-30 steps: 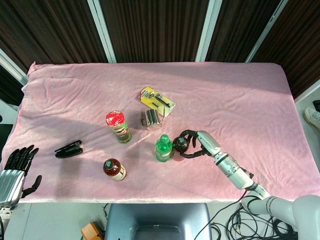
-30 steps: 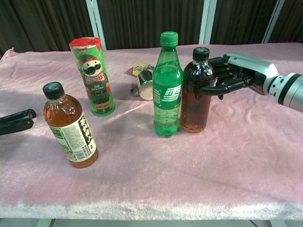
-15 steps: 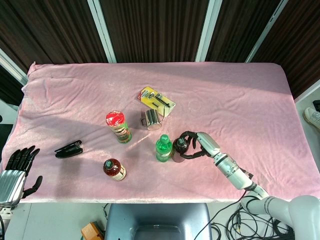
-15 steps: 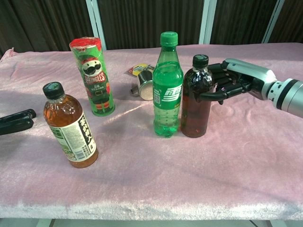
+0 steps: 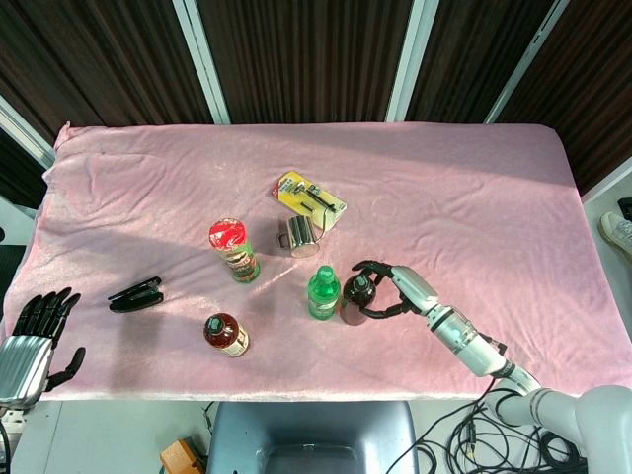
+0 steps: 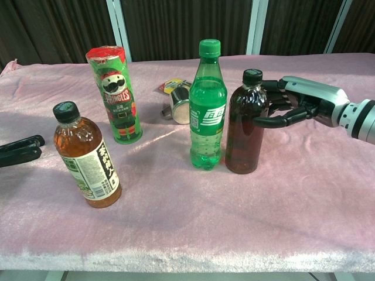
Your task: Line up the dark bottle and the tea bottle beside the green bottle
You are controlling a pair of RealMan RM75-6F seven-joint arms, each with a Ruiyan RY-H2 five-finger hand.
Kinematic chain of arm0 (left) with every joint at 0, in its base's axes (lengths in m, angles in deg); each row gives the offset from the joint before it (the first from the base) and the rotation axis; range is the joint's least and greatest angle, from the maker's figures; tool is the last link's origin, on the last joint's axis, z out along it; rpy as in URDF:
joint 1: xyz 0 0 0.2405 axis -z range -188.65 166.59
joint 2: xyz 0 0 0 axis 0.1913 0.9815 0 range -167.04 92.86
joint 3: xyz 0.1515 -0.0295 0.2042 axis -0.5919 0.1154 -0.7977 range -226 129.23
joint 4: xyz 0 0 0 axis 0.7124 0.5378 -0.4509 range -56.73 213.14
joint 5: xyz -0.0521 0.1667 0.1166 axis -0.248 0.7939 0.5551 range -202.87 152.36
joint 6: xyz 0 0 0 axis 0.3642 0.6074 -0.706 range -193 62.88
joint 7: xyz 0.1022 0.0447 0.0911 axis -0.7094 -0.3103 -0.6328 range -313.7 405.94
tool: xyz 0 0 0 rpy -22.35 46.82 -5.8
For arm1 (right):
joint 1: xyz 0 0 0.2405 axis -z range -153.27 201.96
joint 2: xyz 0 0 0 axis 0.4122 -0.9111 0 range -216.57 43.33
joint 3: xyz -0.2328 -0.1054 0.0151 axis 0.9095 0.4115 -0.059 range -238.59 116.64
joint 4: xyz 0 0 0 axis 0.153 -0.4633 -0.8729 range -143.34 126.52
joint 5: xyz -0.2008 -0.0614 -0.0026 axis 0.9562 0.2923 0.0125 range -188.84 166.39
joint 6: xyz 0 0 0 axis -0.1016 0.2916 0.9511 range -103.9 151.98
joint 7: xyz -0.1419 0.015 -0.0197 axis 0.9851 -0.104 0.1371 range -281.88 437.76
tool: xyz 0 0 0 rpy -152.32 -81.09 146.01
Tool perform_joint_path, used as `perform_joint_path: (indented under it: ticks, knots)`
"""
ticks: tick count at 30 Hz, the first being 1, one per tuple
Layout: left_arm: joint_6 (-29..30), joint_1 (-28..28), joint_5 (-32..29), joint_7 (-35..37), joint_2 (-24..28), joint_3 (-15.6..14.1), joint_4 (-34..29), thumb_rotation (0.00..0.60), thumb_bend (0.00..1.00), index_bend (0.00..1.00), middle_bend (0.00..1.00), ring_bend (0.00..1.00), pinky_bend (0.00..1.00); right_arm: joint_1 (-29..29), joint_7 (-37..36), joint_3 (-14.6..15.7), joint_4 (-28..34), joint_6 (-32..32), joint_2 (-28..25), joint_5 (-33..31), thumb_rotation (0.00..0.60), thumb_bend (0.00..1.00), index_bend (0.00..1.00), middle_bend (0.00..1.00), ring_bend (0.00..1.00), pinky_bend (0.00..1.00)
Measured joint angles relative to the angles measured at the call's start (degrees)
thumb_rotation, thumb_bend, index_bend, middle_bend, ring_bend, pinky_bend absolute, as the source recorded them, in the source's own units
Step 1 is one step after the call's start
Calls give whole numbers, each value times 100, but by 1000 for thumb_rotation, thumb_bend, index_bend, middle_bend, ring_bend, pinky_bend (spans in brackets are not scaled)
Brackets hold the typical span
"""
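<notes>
1. Dark bottle (image 6: 246, 126) stands upright just beside the green bottle (image 6: 207, 108), between the right hand's fingers and thumb.
2. Right hand (image 6: 296, 104) has its fingers spread and curved around the dark bottle's upper part; whether they touch it I cannot tell.
3. Tea bottle (image 6: 85, 157) stands upright well away from that hand, beyond the green bottle.
4. Left hand (image 5: 35, 331) rests, fingers apart, above the table's near left corner.
5. Pink cloth (image 5: 474, 197) covers the table; dark slatted panels (image 5: 296, 54) stand behind.
</notes>
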Motion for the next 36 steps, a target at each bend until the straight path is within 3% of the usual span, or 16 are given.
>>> perform_joint_path:
  ticks: [6,11,17,20,24,28,31,36]
  knots:
    - [6,-1,3,3,4,-1,-2,600,394,0,30,0,0,11,-20,43,105,44,-100,34,600,347,12,169,150,387]
    - [49,-15,27,47,10,-4,6,600,393,0,17,0,0,126,192,73,307,316,-284,84,600,342,0,113,113,365]
    - [55,14,163,397,44,-46,62,600,369,0,0,0,19,398,1156,237,791,585,-860,168,600,327,0,0,0,185]
    - [32,85,316,846,59,-88,160,600,360,0,0,0,33,618,2097,358,1274,648,-1376,96,600,327,0,0,0,120]
    - [-40,267,645,1784,49,-197,391,600,340,0,0,0,36,1108,3697,534,2292,901,-2179,-158,600,327,0,0,0,112]
    - [-66,492,1002,2856,-104,-313,717,600,321,0,0,0,23,2008,5093,765,3487,1619,-2979,-306,600,327,0,0,0,112]
    - [-19,638,1201,3758,-422,-388,1078,600,311,0,0,0,17,2455,5434,890,3814,2028,-3173,-297,600,327,0,0,0,112]
    - [94,809,1314,5129,-1367,-472,1840,600,307,0,0,0,15,2929,5179,1011,3435,2519,-3293,-89,600,327,0,0,0,112]
